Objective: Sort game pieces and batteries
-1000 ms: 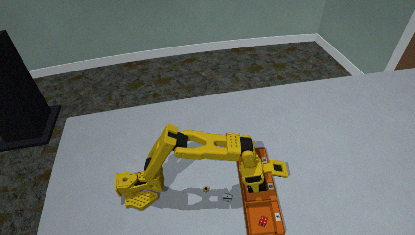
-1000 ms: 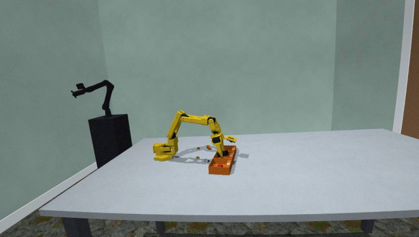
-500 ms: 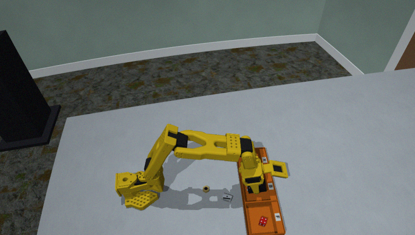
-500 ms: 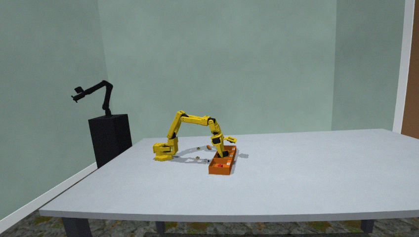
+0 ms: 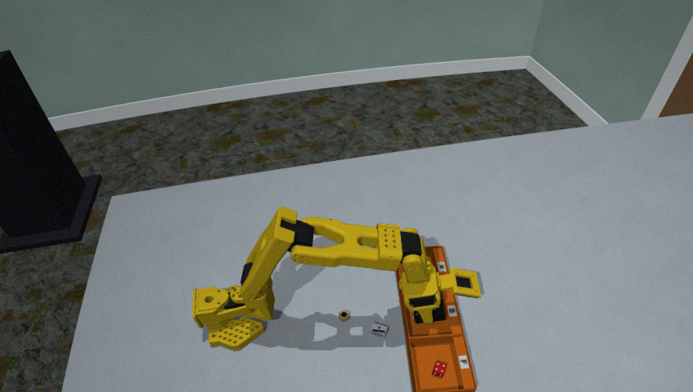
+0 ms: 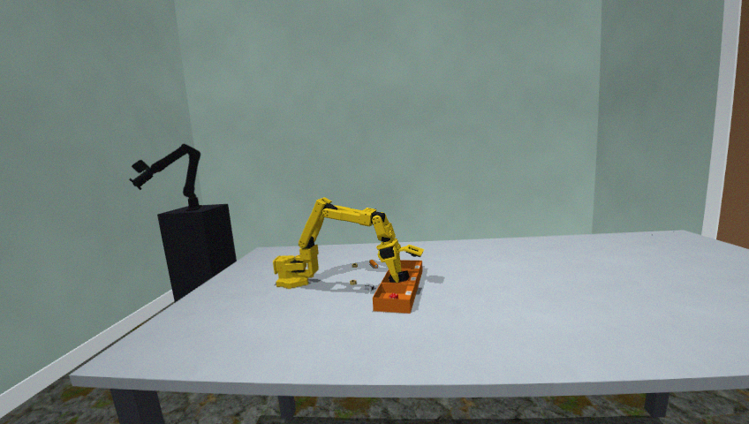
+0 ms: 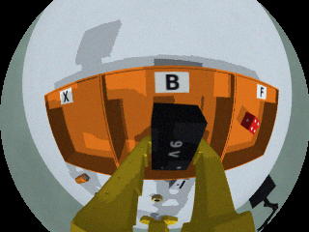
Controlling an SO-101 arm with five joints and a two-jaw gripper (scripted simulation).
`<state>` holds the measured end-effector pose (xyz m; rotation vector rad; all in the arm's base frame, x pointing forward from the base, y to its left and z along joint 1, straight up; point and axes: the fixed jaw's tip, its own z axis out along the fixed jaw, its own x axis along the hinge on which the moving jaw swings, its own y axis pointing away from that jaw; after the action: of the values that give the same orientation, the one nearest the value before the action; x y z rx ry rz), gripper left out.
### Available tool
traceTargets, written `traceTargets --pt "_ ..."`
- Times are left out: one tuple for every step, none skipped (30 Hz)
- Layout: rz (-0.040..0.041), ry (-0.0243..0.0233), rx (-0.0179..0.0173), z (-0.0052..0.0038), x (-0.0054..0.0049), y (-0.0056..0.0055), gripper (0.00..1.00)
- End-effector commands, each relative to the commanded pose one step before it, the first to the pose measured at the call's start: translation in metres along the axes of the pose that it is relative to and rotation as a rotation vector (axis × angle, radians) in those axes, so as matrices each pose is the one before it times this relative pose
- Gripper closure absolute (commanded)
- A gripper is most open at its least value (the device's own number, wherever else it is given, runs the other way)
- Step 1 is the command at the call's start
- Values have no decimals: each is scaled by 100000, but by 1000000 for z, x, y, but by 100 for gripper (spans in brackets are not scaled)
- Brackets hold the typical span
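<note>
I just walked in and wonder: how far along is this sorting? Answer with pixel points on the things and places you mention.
Done: the red die [image 5: 439, 369] [image 6: 393, 296] [image 7: 250, 123] lies in bin F. In hand: the 9V battery [image 7: 176, 137], gripped over bin B. Left: releasing it there. The orange cylinder [image 6: 374, 263] [image 7: 82, 179] outside may be another battery; I can't tell.

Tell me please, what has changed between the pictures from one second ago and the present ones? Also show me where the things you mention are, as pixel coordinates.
The black arm [image 6: 192, 173] [image 7: 274, 207] in the background has lowered its outer end. The yellow arm's gripper [image 5: 427, 318] [image 6: 397, 278] [image 7: 175, 145] has hardly moved; nothing was taken or let go. It stays shut on the 9V battery [image 5: 439, 312] [image 6: 403, 276] [image 7: 176, 140]; the red die [image 5: 439, 369] [image 6: 393, 296] [image 7: 250, 123] stays put.
</note>
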<state>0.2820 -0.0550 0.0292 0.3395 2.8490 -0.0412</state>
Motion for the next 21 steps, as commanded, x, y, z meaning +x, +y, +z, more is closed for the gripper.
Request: traceTargets --pt "370 -7716 55 -11326 -11708 -2397 100" --pt "0 0 0 618 184 -5 100" --pt "0 0 0 507 145 0 100" --pt "0 0 0 371 111 -6 100" --pt "0 0 0 223 71 0 100" --pt "0 0 0 94 25 0 100" --pt "0 0 0 12 7 0 100" --pt "0 0 0 0 0 0 100" --pt "0 0 0 0 0 0 100" --pt "2 0 0 4 -3 -2 100" --pt "0 0 0 0 0 0 100" --pt "0 0 0 0 0 0 100" --pt "0 0 0 0 0 0 100" --pt "0 0 0 0 0 0 99" --pt "0 0 0 0 0 0 99" --pt "0 0 0 0 0 0 98" --pt "0 0 0 0 0 0 97" --pt "0 0 0 0 0 0 96" --pt "0 0 0 0 0 0 95" --pt "0 0 0 0 0 0 94" --pt "0 0 0 0 0 0 92"
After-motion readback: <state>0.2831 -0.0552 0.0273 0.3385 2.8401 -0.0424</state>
